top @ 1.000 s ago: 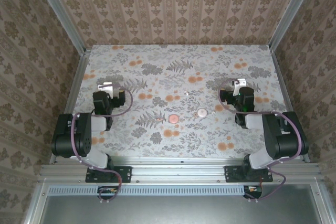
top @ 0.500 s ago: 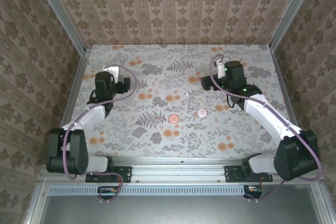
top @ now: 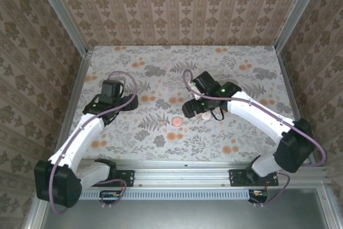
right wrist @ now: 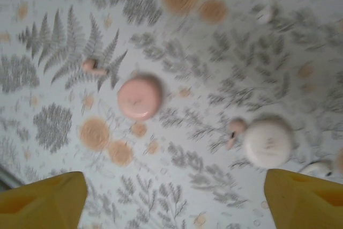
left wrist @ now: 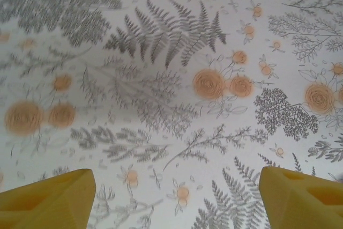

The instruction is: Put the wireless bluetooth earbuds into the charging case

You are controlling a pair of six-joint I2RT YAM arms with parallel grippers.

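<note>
Yellow-fingered, both jaws apart and empty, the left gripper (left wrist: 174, 181) and right gripper (right wrist: 174, 183) are hovering while the wireless bluetooth earbuds (right wrist: 234, 130) are lying loose beside the cream disc (right wrist: 268, 143), everything still waiting.

Floral table (top: 161, 57) w/ brown wallpaper walls (top: 177, 4)

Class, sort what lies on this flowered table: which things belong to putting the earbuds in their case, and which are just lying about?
For the job: upper white earbud; lower-right white earbud; cream-white disc, perhaps their case, though I cannot tell.
Also for the job: salmon-pink disc; pink earbud on the fern; pink earbud beside the cream-white disc.
Lying about: nothing.
</note>
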